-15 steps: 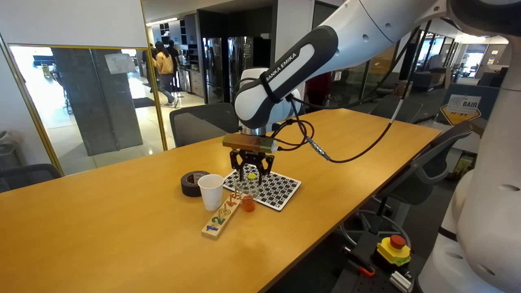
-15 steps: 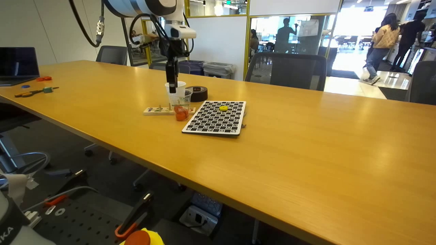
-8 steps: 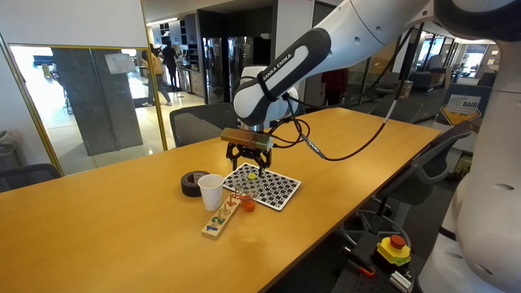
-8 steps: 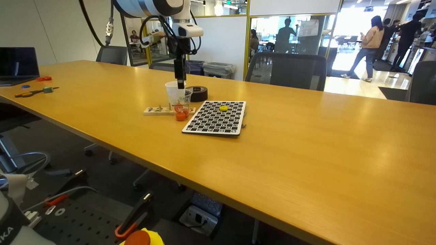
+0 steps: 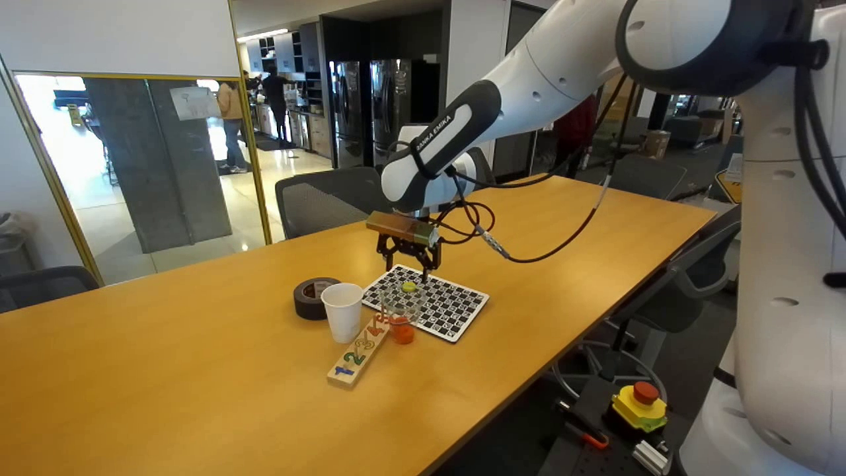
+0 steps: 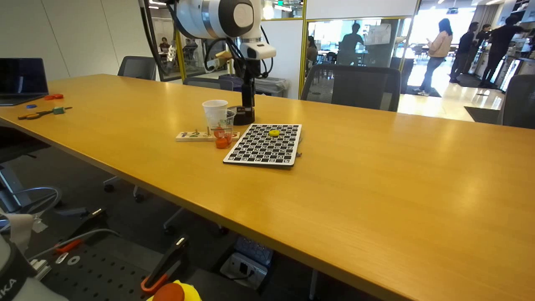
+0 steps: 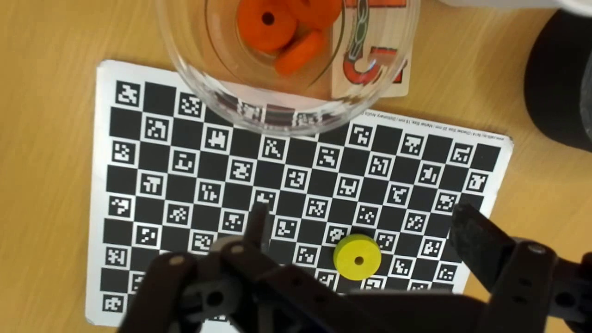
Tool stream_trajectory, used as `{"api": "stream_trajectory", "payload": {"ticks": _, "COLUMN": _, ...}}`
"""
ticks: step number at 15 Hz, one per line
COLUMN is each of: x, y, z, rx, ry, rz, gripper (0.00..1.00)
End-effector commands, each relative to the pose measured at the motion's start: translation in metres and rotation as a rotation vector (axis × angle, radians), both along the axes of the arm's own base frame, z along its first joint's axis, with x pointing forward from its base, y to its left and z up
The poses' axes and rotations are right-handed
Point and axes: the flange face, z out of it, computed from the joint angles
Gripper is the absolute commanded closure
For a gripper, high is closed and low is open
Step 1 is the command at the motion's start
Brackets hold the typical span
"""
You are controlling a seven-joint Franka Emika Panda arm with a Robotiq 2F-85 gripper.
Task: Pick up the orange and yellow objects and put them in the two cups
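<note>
A yellow disc (image 7: 357, 257) with a small hole lies on the checkered board (image 5: 456, 304), seen in both exterior views. Several orange discs (image 7: 267, 25) rest inside a clear cup (image 7: 379, 99) at the board's edge. Beside that cup stands a white cup (image 5: 343, 311), whose inside is hidden. My gripper (image 7: 361, 210) is open above the board, its fingers (image 7: 478, 236) spread wide to either side of the yellow disc as the wrist view sees it. Nothing is between them. In an exterior view the gripper (image 6: 248, 106) shows edge-on, right of the cups.
A dark tape roll (image 5: 309, 301) sits close behind the white cup. A wooden number strip (image 5: 350, 367) lies against the cups. Farther along the table are a laptop (image 6: 21, 79) and pliers (image 6: 42, 113). Chairs (image 6: 351, 85) line the table.
My gripper has opened from partly closed to wide. It has moved away from above the cups and lower, toward the board's yellow disc. Cups, discs and board have stayed in place.
</note>
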Motion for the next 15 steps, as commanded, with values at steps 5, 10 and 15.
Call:
{"api": "stream_trajectory", "payload": {"ticks": 5, "x": 0.047, "y": -0.030, "z": -0.042, "rx": -0.046, "ry": 0.039, "rz": -0.030, "gripper": 0.00}}
{"api": "stream_trajectory", "payload": {"ticks": 10, "x": 0.058, "y": -0.045, "z": -0.051, "rx": -0.064, "ry": 0.054, "rz": -0.046, "gripper": 0.00}}
{"api": "stream_trajectory", "payload": {"ticks": 15, "x": 0.067, "y": -0.050, "z": -0.059, "rx": -0.059, "ry": 0.070, "rz": -0.045, "gripper": 0.00}}
